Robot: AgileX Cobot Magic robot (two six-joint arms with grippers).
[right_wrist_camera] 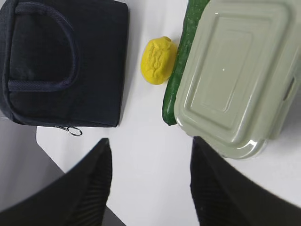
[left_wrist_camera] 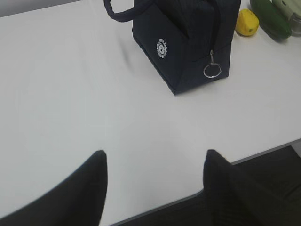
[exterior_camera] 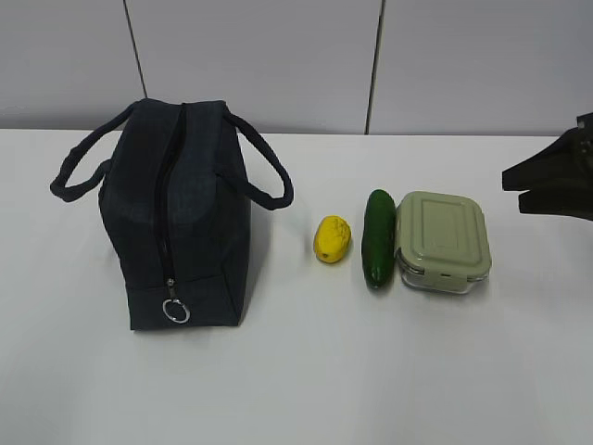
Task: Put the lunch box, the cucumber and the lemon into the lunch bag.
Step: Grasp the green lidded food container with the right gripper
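From my remote station I record a white table with a smooth matte top that fills most of the exterior view and meets the wall at its far edge. Behind it stands a pale grey panelled wall, divided by two thin dark vertical seams. Lighting is even and diffuse, with only soft shadows; past the table's near edge the left wrist view shows a dark floor.

Zipped navy lunch bag; lemon, cucumber, lunch box beside
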